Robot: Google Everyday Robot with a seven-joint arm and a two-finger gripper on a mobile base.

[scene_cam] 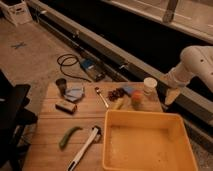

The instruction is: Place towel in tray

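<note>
as tool (pixel 171 96) hangs rt, tabletop (pixel 50 132) looks wooden.

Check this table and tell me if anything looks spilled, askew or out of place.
Nothing looks spilled or broken. The towel lies rumpled beside the dark cup, outside the yellow tray. The tool hangs open past the table's far right corner, holding nothing.
</note>
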